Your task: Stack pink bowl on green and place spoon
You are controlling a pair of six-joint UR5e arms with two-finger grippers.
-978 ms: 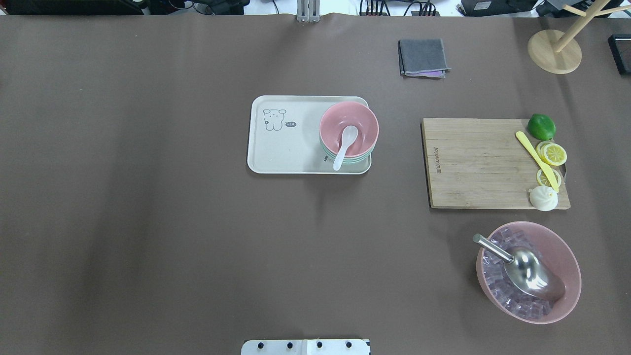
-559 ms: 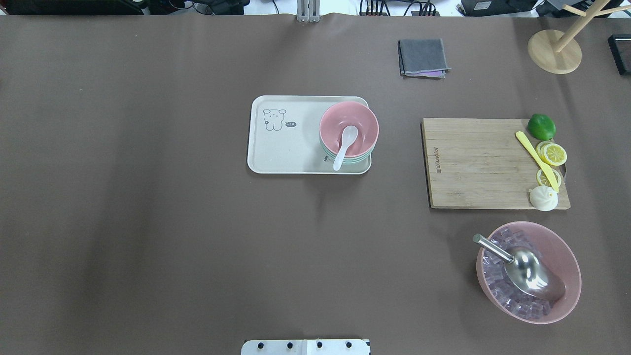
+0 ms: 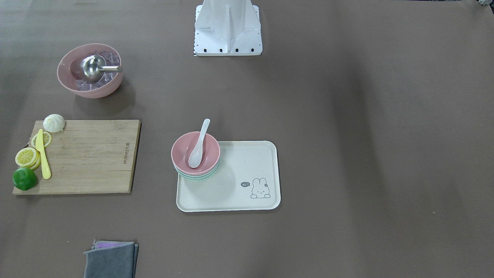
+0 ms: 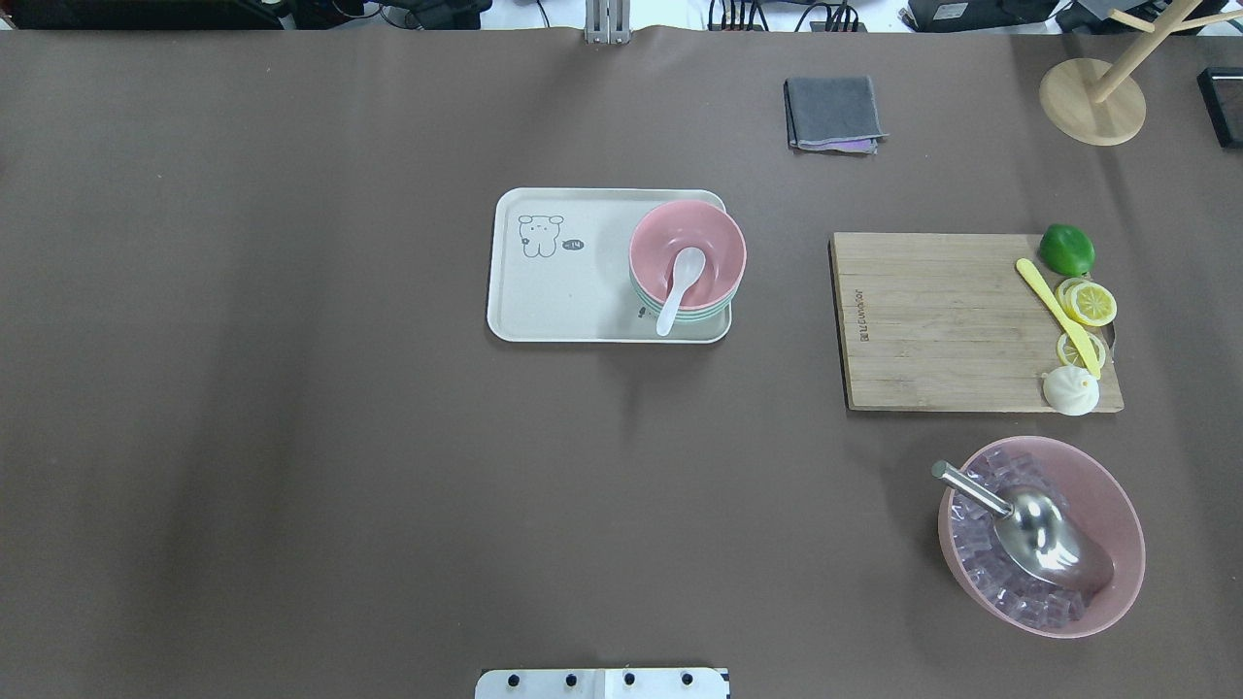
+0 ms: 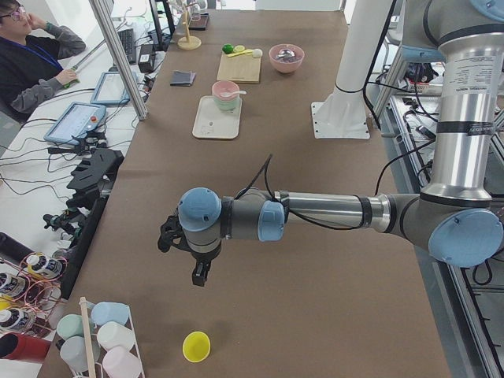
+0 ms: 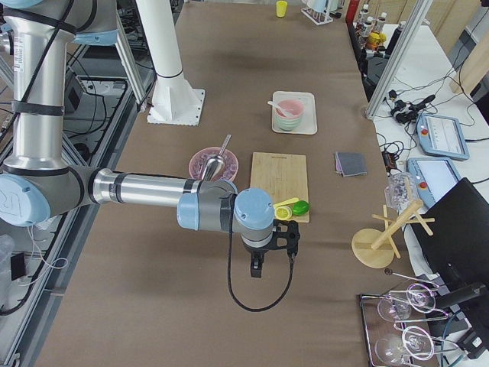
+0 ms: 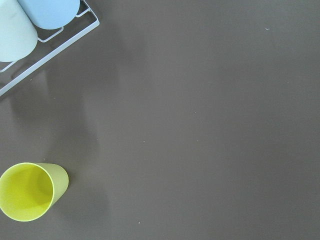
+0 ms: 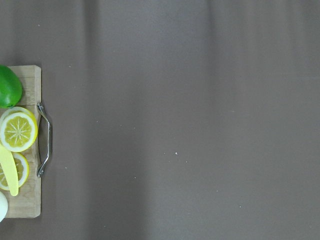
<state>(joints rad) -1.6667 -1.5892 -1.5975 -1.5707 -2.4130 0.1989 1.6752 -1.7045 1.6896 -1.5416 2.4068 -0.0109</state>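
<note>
The small pink bowl (image 4: 717,241) sits nested on the stack of pale green bowls (image 4: 701,316) at the right end of the white tray (image 4: 554,301). The white spoon (image 4: 677,287) lies in the pink bowl, its handle over the near rim. The front view shows the same: pink bowl (image 3: 184,148), green bowls (image 3: 197,177), spoon (image 3: 199,143). My left gripper (image 5: 199,277) hangs over bare table far from the tray. My right gripper (image 6: 256,269) hangs beyond the cutting board. Both show only in side views, so I cannot tell whether they are open or shut.
A wooden cutting board (image 4: 932,320) holds a lime, lemon slices, a yellow knife and a bun. A large pink bowl (image 4: 1122,505) holds ice cubes and a metal scoop. A grey cloth (image 4: 833,113) and wooden stand (image 4: 1092,102) lie at the back. A yellow cup (image 7: 30,190) stands below my left wrist.
</note>
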